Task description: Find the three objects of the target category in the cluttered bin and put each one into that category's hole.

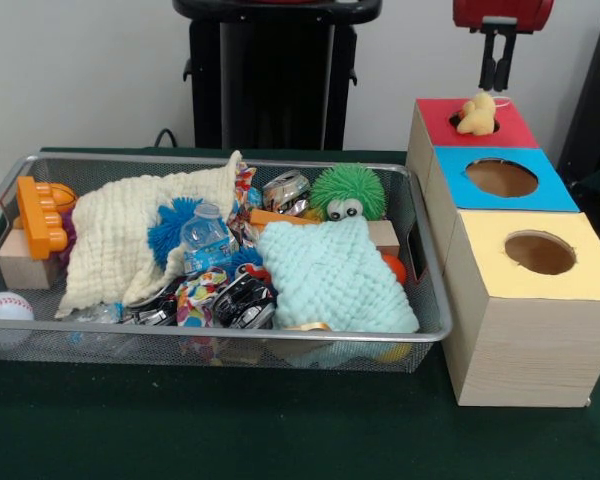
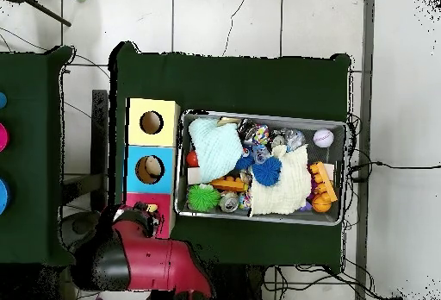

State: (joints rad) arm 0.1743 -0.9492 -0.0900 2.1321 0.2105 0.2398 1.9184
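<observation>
The silver wire-mesh bin [image 1: 40,335] is full of jumbled toys and cloths; it also shows in the overhead view [image 2: 263,114]. The red-faced wooden box [image 1: 435,122] stands farthest back in the row of boxes. A pale yellow toy [image 1: 477,115] sits in its round hole and covers most of it. My gripper [image 1: 496,86] hangs straight above that toy, its tips at the toy's top. In the overhead view the arm [image 2: 146,258] covers most of the red box [image 2: 138,200].
The blue-faced box [image 1: 500,180] and the yellow-faced box [image 1: 535,255] stand in front of the red one. The bin holds a cream cloth [image 1: 130,240], a mint cloth [image 1: 330,275], a green fuzzy ball [image 1: 348,190], a water bottle [image 1: 205,238], an orange block [image 1: 40,215], a baseball [image 1: 5,308] and crumpled drink cans.
</observation>
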